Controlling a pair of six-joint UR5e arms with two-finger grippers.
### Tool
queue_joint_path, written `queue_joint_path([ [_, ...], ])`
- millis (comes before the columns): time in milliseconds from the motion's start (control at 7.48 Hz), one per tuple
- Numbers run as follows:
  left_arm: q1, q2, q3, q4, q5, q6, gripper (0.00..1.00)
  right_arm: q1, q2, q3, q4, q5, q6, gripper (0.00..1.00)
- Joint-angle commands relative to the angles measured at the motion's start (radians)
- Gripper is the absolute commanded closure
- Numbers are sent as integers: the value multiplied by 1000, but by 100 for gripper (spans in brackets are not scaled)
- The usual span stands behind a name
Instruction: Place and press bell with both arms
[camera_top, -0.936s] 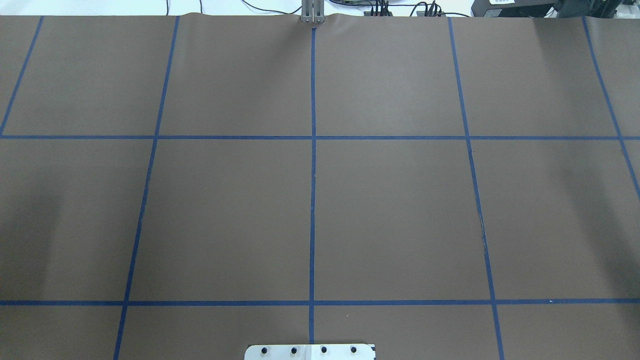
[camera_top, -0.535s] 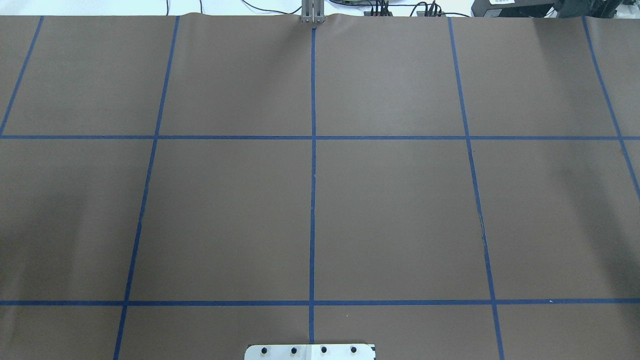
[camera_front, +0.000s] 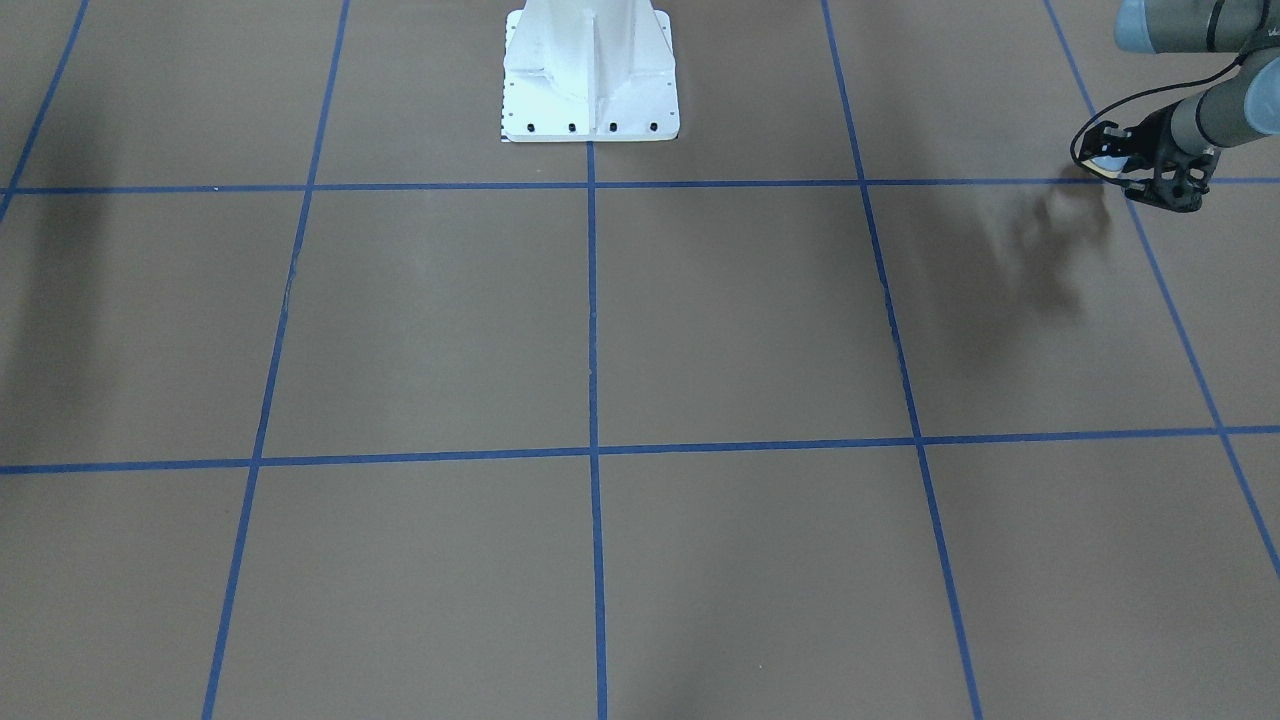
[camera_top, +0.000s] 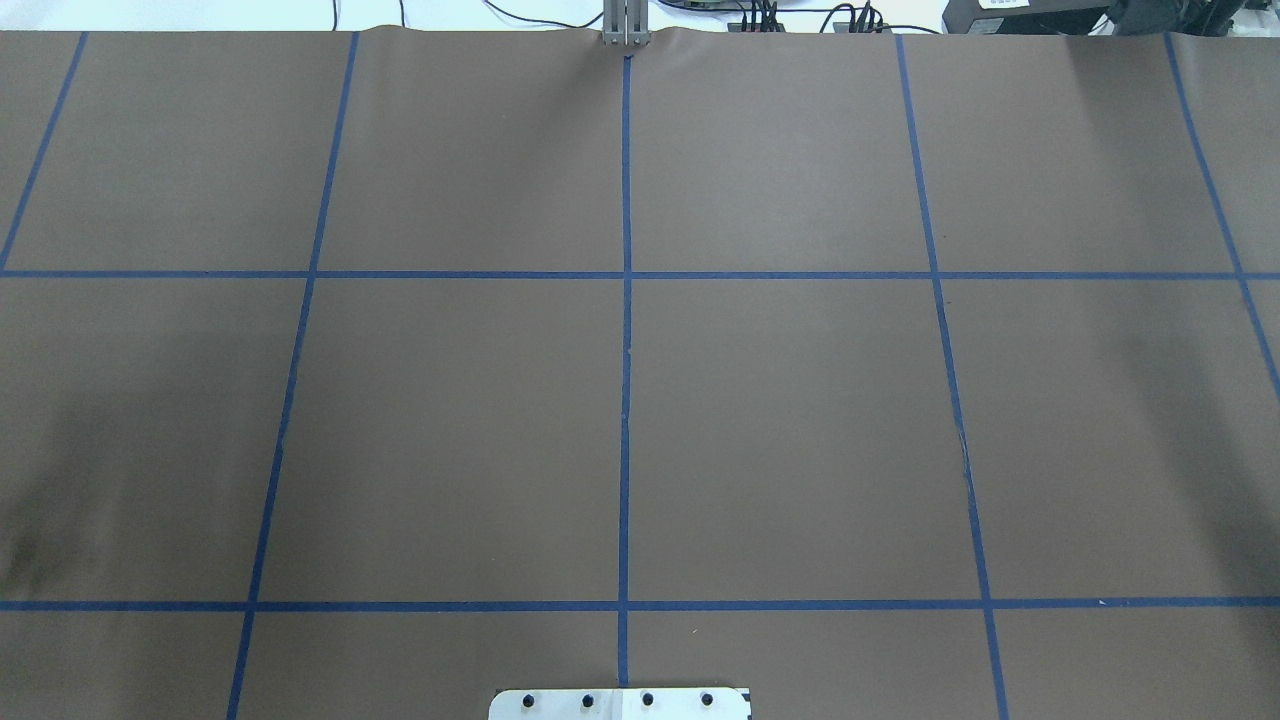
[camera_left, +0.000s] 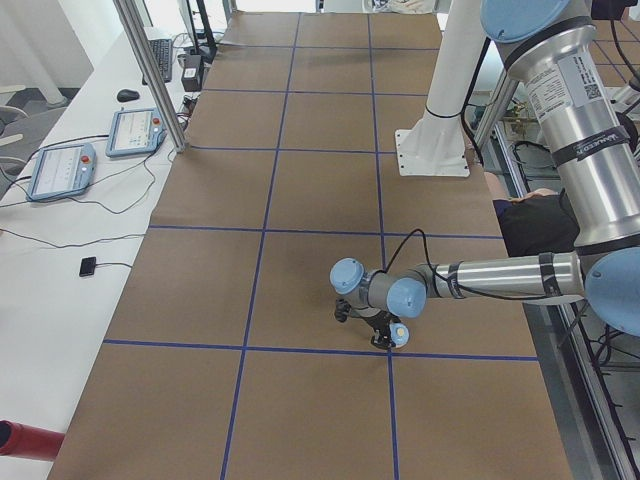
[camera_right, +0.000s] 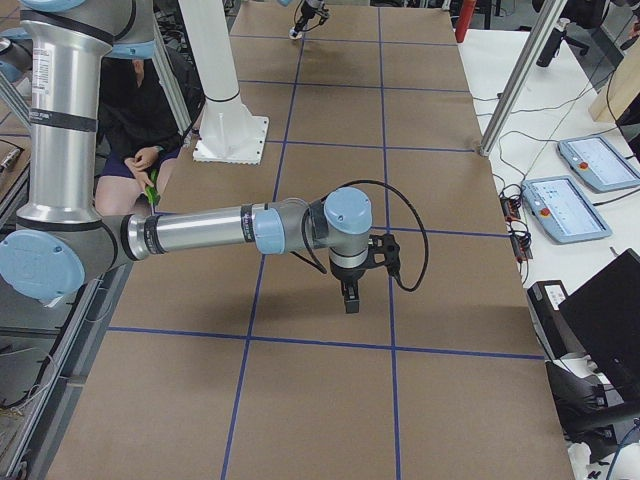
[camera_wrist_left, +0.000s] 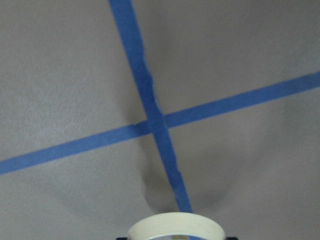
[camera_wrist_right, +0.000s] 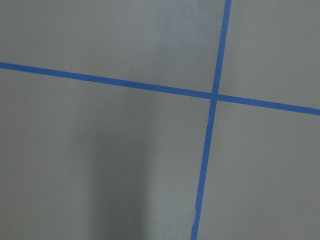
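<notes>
My left gripper (camera_front: 1116, 166) is shut on the bell (camera_front: 1106, 160), a small light-blue dome with a cream base. It holds the bell low over a blue tape crossing near the table's left end. In the exterior left view the gripper (camera_left: 384, 336) and the bell (camera_left: 399, 334) hang just above the brown mat. The left wrist view shows only the bell's cream ring (camera_wrist_left: 175, 226) at the bottom edge. My right gripper (camera_right: 350, 302) points down over the mat near the other end. I cannot tell whether it is open or shut. The overhead view shows neither arm.
The white pedestal (camera_front: 590, 70) stands at the table's robot side. A side table holds two tablets (camera_left: 135, 130) and cables. A metal post (camera_left: 150, 70) stands at the mat's edge. A person (camera_right: 140, 120) sits behind the robot.
In the overhead view the soft shadow at the left edge has changed only slightly. No arm or bell enters that view.
</notes>
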Motion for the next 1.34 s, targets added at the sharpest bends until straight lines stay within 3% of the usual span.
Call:
queue_joint_path([
  [0, -33, -174, -12, 144, 3, -34, 61, 0, -1, -1, 4, 0, 0, 0],
  [401, -60, -505, -9, 497, 9, -54, 61, 0, -1, -1, 6, 2, 2, 0],
  [669, -54, -752, 37, 657, 6, -170, 60, 0, 2, -1, 10, 3, 3, 0],
  [1204, 57, -1259, 455, 653, -2, -488, 59, 0, 1, 1, 10, 5, 5, 0],
])
